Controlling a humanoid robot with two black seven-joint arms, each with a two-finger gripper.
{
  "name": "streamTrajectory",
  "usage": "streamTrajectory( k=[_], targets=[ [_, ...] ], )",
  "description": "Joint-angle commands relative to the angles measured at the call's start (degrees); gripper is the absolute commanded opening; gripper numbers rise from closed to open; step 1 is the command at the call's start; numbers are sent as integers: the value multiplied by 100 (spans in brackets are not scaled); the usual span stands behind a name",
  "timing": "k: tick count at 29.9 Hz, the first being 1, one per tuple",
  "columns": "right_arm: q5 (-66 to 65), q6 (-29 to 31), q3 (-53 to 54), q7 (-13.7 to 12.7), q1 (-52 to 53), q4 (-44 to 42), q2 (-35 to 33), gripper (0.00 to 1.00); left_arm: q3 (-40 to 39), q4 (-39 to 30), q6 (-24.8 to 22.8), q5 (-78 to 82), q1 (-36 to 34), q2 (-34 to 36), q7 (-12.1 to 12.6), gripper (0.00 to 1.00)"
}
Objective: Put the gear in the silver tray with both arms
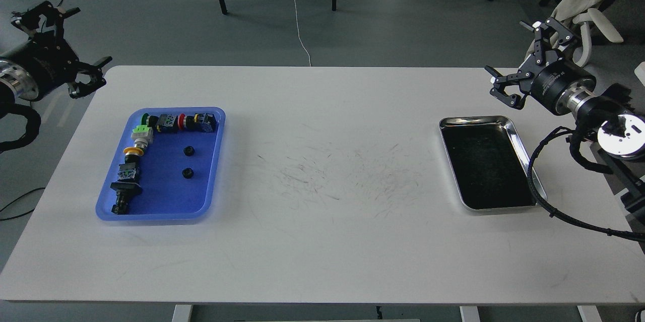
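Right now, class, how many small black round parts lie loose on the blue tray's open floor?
2. One small black round part sits right of centre in the blue tray; the other lies just nearer the camera. None looks hidden.

Single head view — high, facing forward-down over whole table [322, 241].

One desk [322, 241] carries two trays: one silver tray [524, 171] and one blue plastic tray [166, 181]. In the blue tray lie two small black gears [188, 150] and a bent row of about seven switch parts [146, 135]. Two pincers show, left pincer [63, 45] and right pincer [524, 55].
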Motion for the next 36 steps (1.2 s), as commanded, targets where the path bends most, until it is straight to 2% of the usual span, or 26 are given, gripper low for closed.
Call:
streamTrajectory(
  k=[1, 3, 5, 10, 15, 36],
  targets=[
    [0, 0, -6, 0, -1, 0, 0, 99, -11, 0, -14, -9, 24, -5, -31, 99],
    [0, 0, -6, 0, -10, 9, 0, 99, 6, -17, 12, -18, 50, 4, -206, 99],
    [0, 0, -6, 0, -10, 0, 0, 99, 15, -26, -32, -9, 50, 21, -269, 99],
    [0, 0, 20, -9, -63, 9, 0, 99, 41, -52, -41, 0, 76, 48, -260, 99],
    [0, -9, 46, -9, -80, -9, 9, 99, 50, -193, -278, 9, 208, 65, -260, 99],
    [26, -237, 117, -79, -238, -88, 36, 99, 138, -290, -278, 18, 367, 21, -322, 99]
  ],
)
